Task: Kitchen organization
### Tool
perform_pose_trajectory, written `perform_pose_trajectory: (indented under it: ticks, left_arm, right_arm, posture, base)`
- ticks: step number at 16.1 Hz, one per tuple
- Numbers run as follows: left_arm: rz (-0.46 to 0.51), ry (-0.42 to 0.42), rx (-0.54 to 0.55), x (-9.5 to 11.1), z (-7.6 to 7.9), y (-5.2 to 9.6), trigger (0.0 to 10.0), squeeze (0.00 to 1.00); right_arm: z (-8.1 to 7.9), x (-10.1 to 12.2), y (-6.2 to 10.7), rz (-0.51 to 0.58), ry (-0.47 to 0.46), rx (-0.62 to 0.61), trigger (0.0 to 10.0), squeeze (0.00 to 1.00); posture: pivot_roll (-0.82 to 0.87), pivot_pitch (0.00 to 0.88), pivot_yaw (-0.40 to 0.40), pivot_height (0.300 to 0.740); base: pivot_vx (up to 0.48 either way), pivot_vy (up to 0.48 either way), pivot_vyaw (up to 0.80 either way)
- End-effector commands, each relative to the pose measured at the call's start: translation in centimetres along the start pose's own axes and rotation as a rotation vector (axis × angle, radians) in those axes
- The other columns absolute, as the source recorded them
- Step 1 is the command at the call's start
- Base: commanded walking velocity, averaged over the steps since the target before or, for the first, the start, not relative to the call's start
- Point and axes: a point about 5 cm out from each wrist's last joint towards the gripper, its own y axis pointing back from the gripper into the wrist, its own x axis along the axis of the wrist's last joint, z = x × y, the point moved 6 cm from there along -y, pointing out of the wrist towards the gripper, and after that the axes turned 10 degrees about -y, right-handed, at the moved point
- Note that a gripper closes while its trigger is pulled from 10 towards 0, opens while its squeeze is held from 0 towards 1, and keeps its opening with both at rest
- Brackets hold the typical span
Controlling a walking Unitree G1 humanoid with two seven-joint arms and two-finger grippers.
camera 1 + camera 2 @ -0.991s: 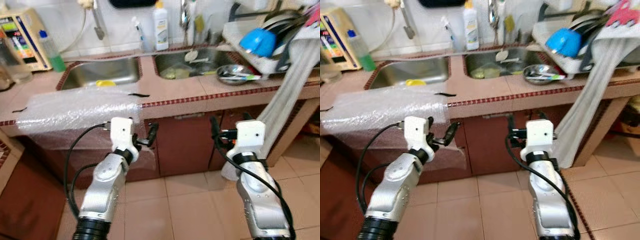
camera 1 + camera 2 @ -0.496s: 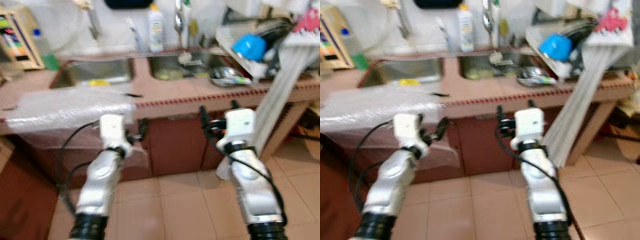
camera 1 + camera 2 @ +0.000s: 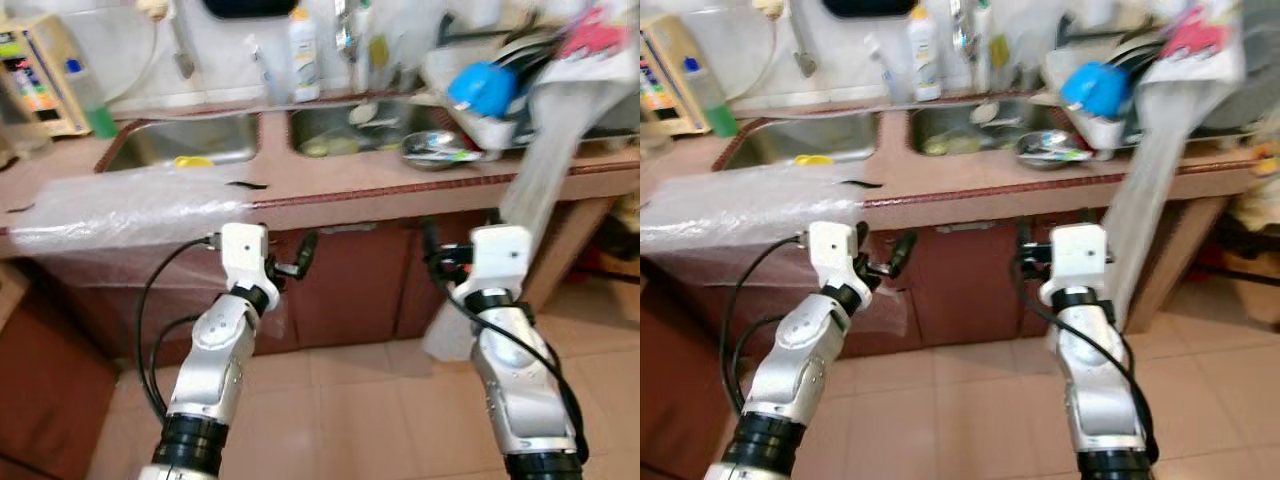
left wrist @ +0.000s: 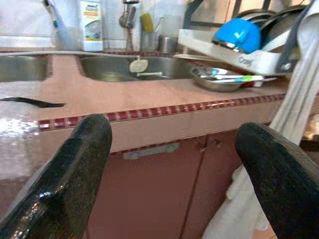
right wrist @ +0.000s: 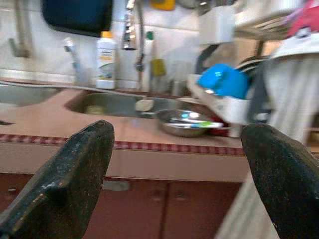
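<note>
The counter (image 3: 400, 190), pinkish tile with a dark red beaded edge, runs across the kitchen ahead of the robot and carries everything to be tidied. Largest on it is a sheet of bubble wrap (image 3: 130, 205) lying over its left end and spilling down the cabinet front. Behind that sits the left sink (image 3: 185, 140) with something yellow in it, and beside it the right sink (image 3: 350, 125) holding a few dishes. On the right stands a dish rack (image 3: 500, 80) with a blue bowl (image 3: 478, 85) tipped in it, a pale towel (image 3: 545, 180) hanging from it down past the counter edge. A steel bowl (image 3: 440, 150) with utensils rests just in front of the rack, and a white bottle (image 3: 303, 55) stands at the back between the sinks.

The step in hand looks like the approach: nothing is held yet. To do it well, the robot should close in squarely, pick one target, likely the wrap or the steel bowl, and keep an arm above the edge while reaching.

Both arms are bent up in front of the cabinet doors, hands slightly above counter level. The left hand (image 3: 300, 255) has its fingers spread wide and empty; the right hand (image 3: 1025, 262) is likewise spread, pinching nothing.
</note>
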Motion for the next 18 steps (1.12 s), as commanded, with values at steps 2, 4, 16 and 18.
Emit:
perform_pose_trajectory:
  ticks: [2, 4, 16, 18]
  left_arm:
    - [-0.006, -0.014, 0.027, -0.1, -1.4, 0.2, 10.0, 0.00]
    - [-0.007, -0.018, 0.030, -0.1, -1.4, 0.1, 10.0, 0.00]
    - [0.001, -0.008, 0.079, 0.3, -3.3, -0.2, 10.0, 0.00]
    - [0.001, -0.010, 0.074, 0.3, -3.2, -0.3, 10.0, 0.00]
  right_arm:
    - [-1.0, 0.2, -0.2, 0.009, -0.016, 0.020, 10.0, 0.00]
    - [-1.0, 0.2, -0.2, 0.010, -0.019, 0.017, 10.0, 0.00]
    - [-0.9, -0.2, -0.2, -0.007, -0.036, 0.008, 10.0, 0.00]
    - [-0.9, -0.3, -0.1, -0.006, -0.035, 0.004, 10.0, 0.00]
  posture:
    - [0.01, 0.000, 0.095, 0.740]
    - [0.01, 0.000, 0.092, 0.740]
    - [0.02, 0.000, 0.094, 0.740]
    - [0.02, 0.000, 0.097, 0.740]
  base:
    - [0.000, -0.403, 0.00]
    - [0.000, -0.324, 0.00]
    - [0.000, 0.000, -0.47]
    - [0.000, 0.000, -0.80]
